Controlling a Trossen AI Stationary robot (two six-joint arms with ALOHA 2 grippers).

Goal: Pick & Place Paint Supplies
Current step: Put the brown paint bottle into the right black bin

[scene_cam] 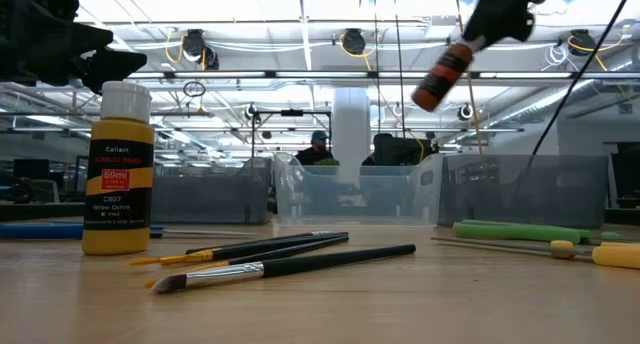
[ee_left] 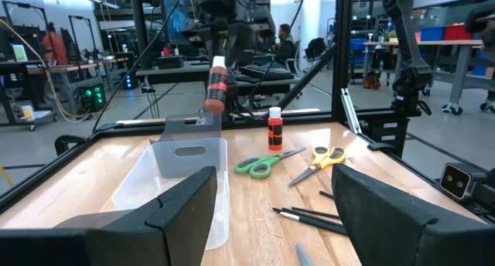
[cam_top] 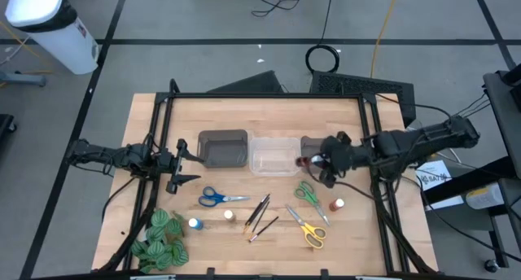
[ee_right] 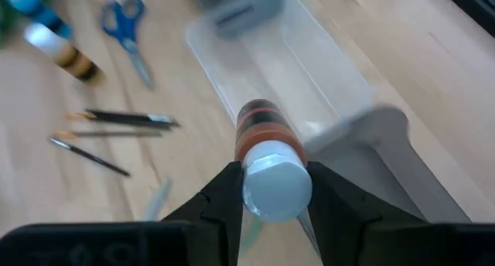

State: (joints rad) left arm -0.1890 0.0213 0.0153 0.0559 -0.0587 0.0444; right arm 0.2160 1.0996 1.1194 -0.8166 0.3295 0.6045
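Above the clear bin (cam_top: pixel 273 154), right pincer (cam_top: pixel 313 159) clamping red-brown bottle (ee_right: pixel 267 154), scissors (cam_top: pixel 307 192) nearby

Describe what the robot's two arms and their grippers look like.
Both arms are dark, nearly black, jointed segments with black cables running along them. The left gripper has two slim pointed black fingers; up close they are broad, matte, angular wedges. The right gripper has the same dark, angular fingers. No markings are legible.
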